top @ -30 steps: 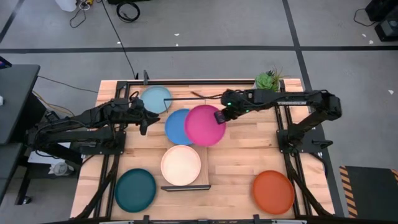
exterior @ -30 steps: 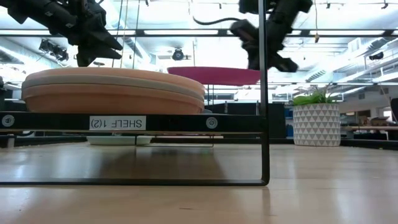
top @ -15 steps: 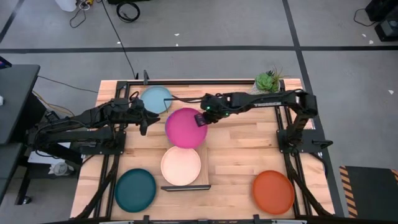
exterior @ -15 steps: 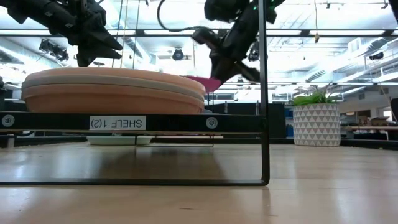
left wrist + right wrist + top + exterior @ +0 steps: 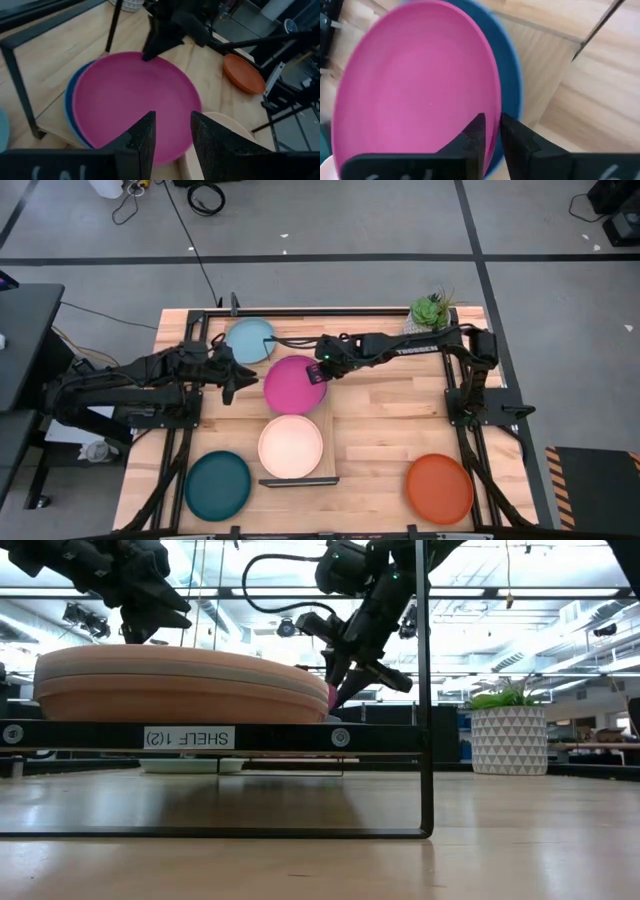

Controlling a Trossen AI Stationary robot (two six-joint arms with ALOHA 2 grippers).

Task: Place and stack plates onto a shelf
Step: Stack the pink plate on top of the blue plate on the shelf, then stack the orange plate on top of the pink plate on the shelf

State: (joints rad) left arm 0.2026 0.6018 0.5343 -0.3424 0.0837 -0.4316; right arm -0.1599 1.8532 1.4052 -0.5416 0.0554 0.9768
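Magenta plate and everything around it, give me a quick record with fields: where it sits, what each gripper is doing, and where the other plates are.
magenta plate: lying on the blue plate, on the shelf
right gripper: at the magenta plate's rim, fingers on either side of the edge
left gripper: open, beside the shelf, holding nothing
peach plate: tops the shelf's other stack
light blue plate: on the table, behind the left gripper
dark teal plate: on the table, near left corner
orange plate: on the table, near right corner

A small green potted plant (image 5: 431,310) in a white patterned pot (image 5: 508,740) stood at the pale wooden desk's (image 5: 390,430) far right corner.
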